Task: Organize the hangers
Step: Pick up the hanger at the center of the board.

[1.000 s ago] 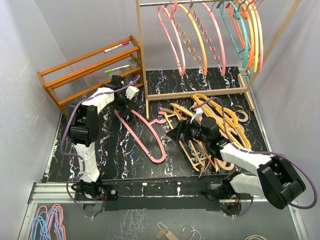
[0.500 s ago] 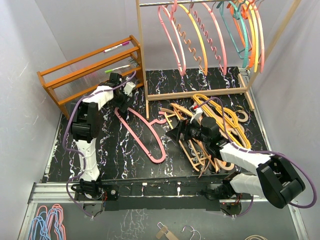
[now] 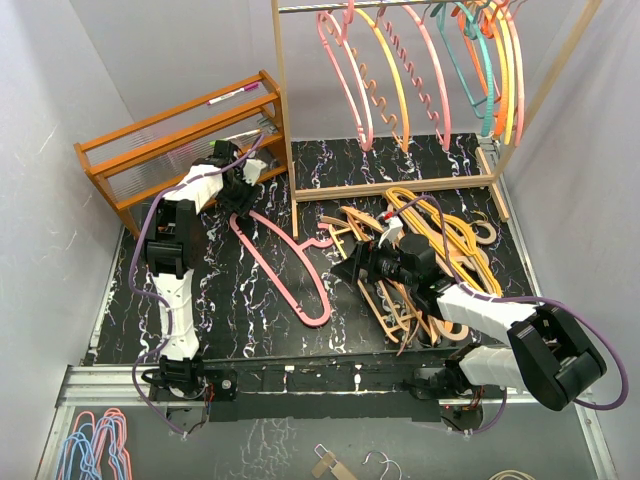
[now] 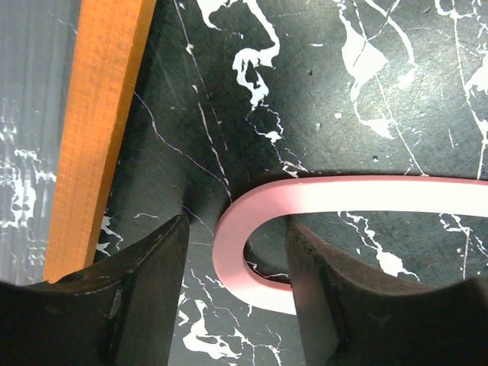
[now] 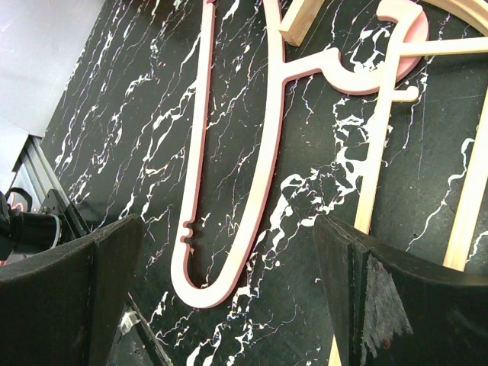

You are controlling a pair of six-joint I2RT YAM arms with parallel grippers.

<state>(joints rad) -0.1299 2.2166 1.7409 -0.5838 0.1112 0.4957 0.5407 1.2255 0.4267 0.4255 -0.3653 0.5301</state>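
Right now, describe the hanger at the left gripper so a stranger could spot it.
On the black marbled table, look between the orange-brown shelf rack and the tangled pile of hangers. One hanger lies flat there, a rounded corner between the open fingers of the left gripper. It is pink; the pile beside it is tan wood and yellow.

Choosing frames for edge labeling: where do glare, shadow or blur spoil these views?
Left wrist: the pink hanger is only a little bright in places, and the left gripper shows fingers as near-black silhouettes. Right wrist: the marbled tabletop is sharp, the right gripper dark and underexposed. Top external: even light, only faint shadows, everything in focus.
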